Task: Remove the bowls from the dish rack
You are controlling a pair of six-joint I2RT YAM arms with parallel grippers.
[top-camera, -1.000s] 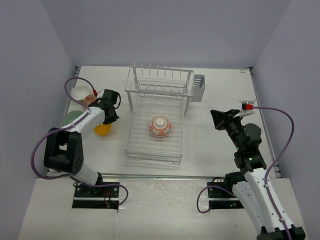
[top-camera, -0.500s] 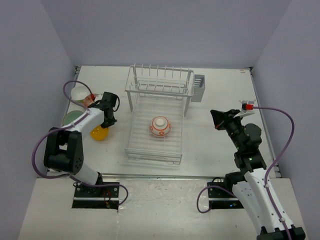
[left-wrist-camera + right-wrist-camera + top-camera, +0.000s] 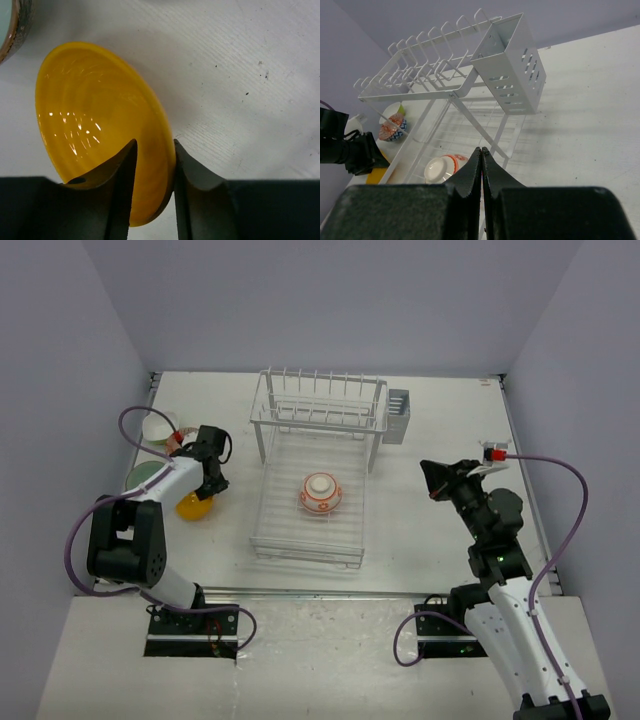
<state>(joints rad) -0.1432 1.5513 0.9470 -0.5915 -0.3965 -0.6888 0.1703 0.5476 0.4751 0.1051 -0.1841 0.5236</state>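
My left gripper (image 3: 207, 477) is opening around the rim of the orange-yellow bowl (image 3: 190, 505), left of the dish rack (image 3: 309, 536). In the left wrist view the bowl (image 3: 95, 115) rests tilted on the table, with one finger inside and one outside the rim (image 3: 154, 150). The white bowl with the orange-red pattern (image 3: 320, 492) lies upside down on the rack's lower tray; it also shows in the right wrist view (image 3: 442, 167). The mint green bowl (image 3: 144, 478), a lime green bowl (image 3: 158, 427) and the blue-and-white zigzag bowl (image 3: 391, 128) stand on the table at far left. My right gripper (image 3: 431, 480) is shut and empty, right of the rack.
The grey cutlery holder (image 3: 398, 416) hangs on the rack's right end, with upright prongs (image 3: 318, 380) along the upper tier. The mint bowl's edge (image 3: 10, 25) is just beyond the orange-yellow bowl. Purple walls close in the table on three sides.
My left gripper has moved a little to the left and toward the near edge with the orange-yellow bowl. The right arm has not moved.
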